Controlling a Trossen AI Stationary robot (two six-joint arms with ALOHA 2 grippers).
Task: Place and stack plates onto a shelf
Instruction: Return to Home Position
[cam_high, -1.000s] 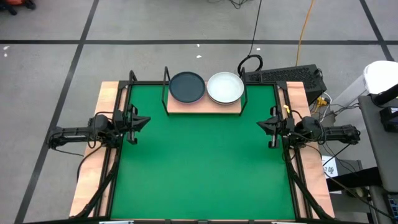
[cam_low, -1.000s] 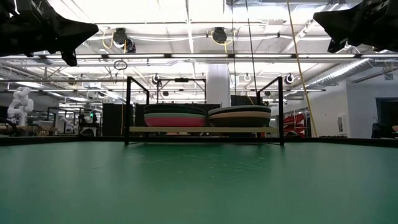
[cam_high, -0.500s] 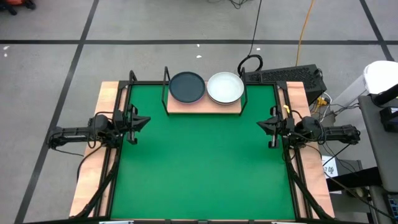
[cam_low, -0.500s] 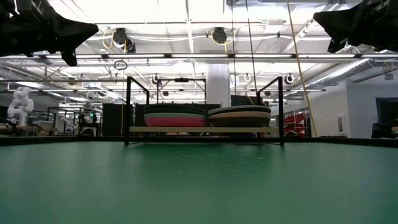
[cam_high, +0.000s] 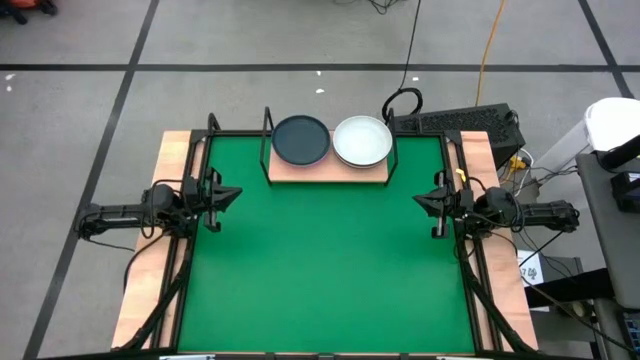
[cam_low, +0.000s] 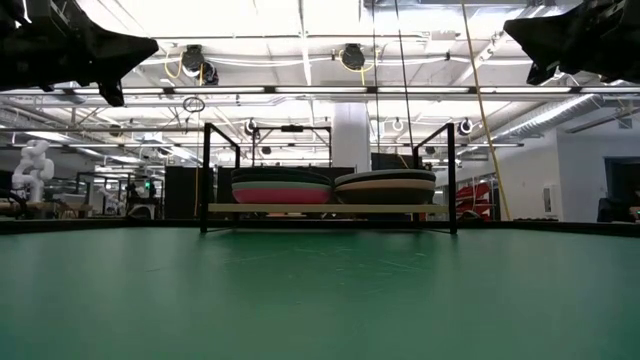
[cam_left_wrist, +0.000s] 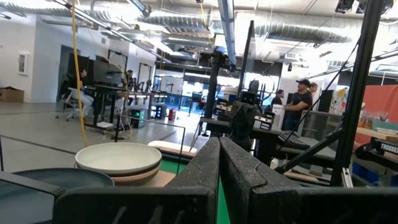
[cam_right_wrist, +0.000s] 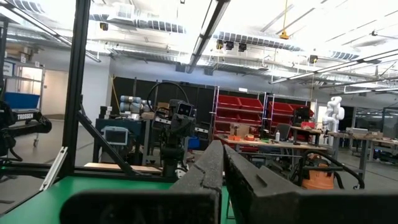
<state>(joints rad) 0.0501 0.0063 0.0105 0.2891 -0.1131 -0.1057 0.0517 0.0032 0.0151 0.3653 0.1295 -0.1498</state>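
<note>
The wooden shelf (cam_high: 327, 172) stands at the far edge of the green mat, with black wire uprights at its ends. On it rest two stacks of plates. The left stack (cam_low: 281, 187) has a dark blue-grey plate (cam_high: 301, 139) on top and pink and magenta plates lower down. The right stack (cam_low: 385, 186) has a pale white plate (cam_high: 362, 141) on top. My left gripper (cam_high: 232, 195) is shut and empty, raised at the table's left edge. My right gripper (cam_high: 421, 201) is shut and empty, raised at the right edge. The left wrist view shows the white-topped stack (cam_left_wrist: 118, 163).
The green mat (cam_high: 325, 270) lies between the two arms in front of the shelf. A black frame (cam_high: 200, 150) borders the table. A large black object and cables lie beyond the far right corner. People (cam_left_wrist: 303, 99) stand in the room behind.
</note>
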